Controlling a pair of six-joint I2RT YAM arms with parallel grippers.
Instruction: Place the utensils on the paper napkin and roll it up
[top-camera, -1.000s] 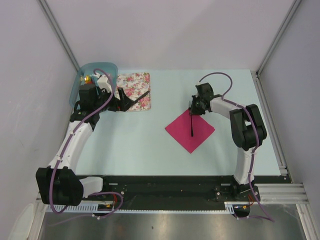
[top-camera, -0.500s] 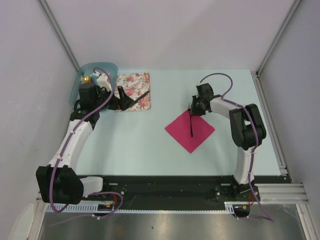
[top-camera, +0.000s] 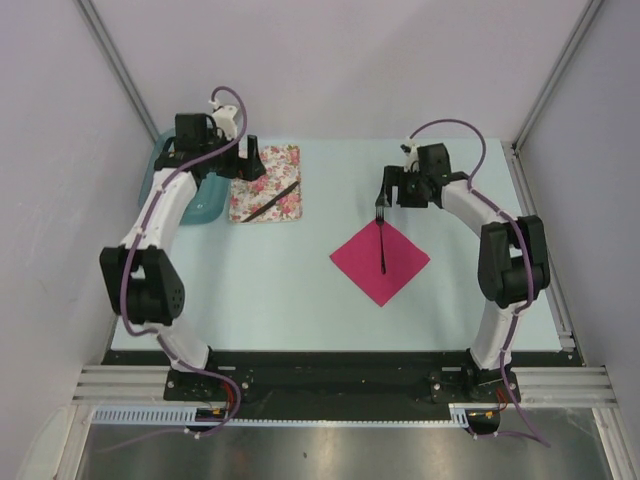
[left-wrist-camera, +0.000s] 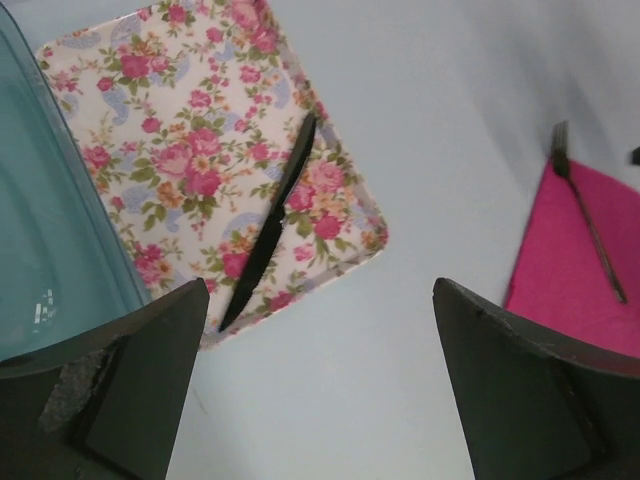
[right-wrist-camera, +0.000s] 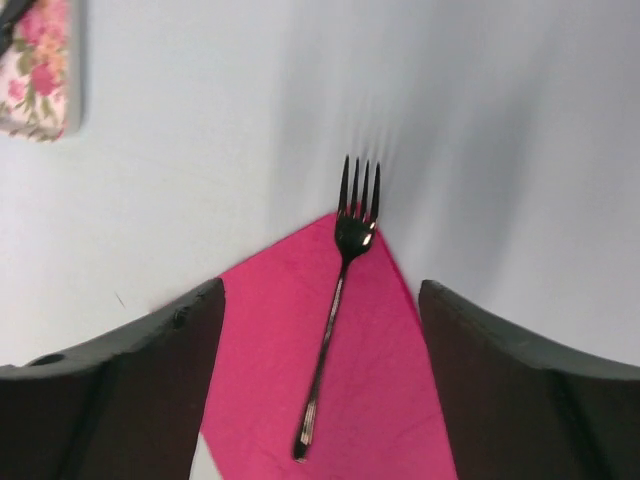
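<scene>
At upper left the knife (left-wrist-camera: 270, 225) lies on a floral cloth (left-wrist-camera: 180, 150) beside a teal tray (left-wrist-camera: 40, 230); left gripper (left-wrist-camera: 320, 300) and right gripper (right-wrist-camera: 320, 285) hang spread, empty.

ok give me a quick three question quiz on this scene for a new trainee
1. True or false: the knife lies on the paper napkin.
2. What does the right gripper hold? A. the fork B. the napkin C. nothing
3. Fill in: the fork's tines reach past the napkin's ___ corner, seen from the arms' bases.

Key
1. False: it lies on the floral cloth.
2. C: its jaws are open and empty above the fork.
3. far
</scene>
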